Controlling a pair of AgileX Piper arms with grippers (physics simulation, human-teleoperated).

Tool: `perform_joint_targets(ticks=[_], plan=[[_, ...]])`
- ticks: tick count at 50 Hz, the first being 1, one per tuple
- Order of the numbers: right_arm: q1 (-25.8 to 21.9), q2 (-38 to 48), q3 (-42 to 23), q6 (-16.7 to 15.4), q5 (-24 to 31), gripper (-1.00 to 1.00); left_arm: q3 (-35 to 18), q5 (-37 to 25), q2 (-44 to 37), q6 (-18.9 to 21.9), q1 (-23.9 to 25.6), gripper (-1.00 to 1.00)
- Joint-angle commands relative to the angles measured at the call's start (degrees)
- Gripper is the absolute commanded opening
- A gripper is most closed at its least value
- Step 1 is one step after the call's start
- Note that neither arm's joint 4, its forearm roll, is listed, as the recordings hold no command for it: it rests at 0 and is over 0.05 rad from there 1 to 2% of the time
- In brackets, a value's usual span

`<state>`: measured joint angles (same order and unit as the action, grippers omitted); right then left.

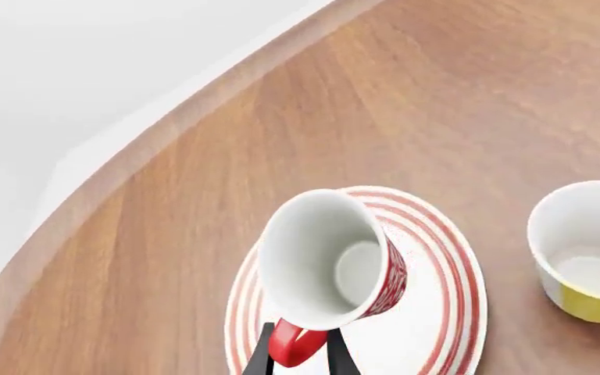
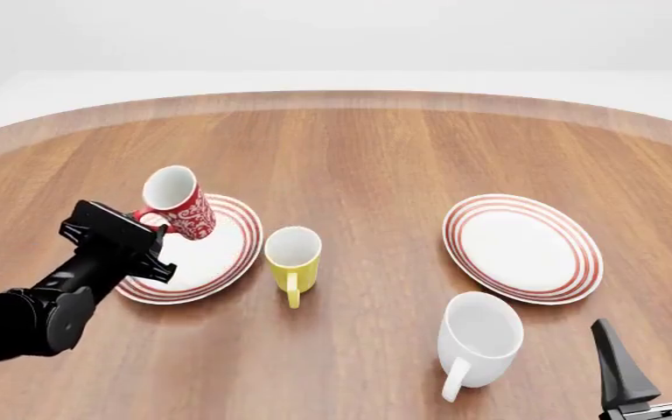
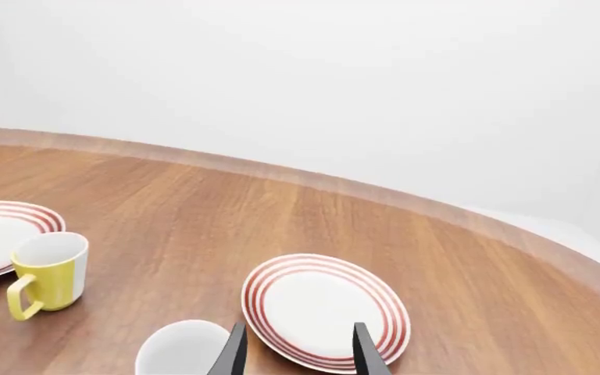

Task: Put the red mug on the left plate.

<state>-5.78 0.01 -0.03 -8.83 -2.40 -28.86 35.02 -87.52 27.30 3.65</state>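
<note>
The red mug [image 2: 181, 202] with its white swirl pattern is over the left plate [image 2: 213, 254], tilted with its white inside toward the camera. My left gripper [image 2: 147, 220] is shut on its red handle. In the left wrist view the mug [image 1: 331, 262] hangs over the ringed plate [image 1: 436, 320], with the fingers [image 1: 266, 353] on either side of the handle. Whether the mug's base touches the plate I cannot tell. My right gripper [image 2: 651, 343] is open and empty at the front right. In the right wrist view [image 3: 294, 348] it points toward the right plate [image 3: 326, 306].
A yellow mug [image 2: 293, 260] stands just right of the left plate. A larger white mug [image 2: 478, 339] stands front of centre right. The identical right plate [image 2: 523, 247] lies at the right. The table's curved far edge [image 2: 336, 98] runs along the back.
</note>
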Motion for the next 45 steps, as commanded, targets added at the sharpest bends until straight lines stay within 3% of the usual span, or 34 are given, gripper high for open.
perform_joint_targets(ticks=[1, 45], plan=[[0.03, 0.00, -0.02, 0.08, -0.07, 1.00, -1.10, 2.77, -3.83, 1.25, -2.22, -1.00], [0.12, 0.00, -0.02, 0.08, -0.20, 1.00, 0.00, 5.99, -8.94, 2.07, -2.90, -1.00]])
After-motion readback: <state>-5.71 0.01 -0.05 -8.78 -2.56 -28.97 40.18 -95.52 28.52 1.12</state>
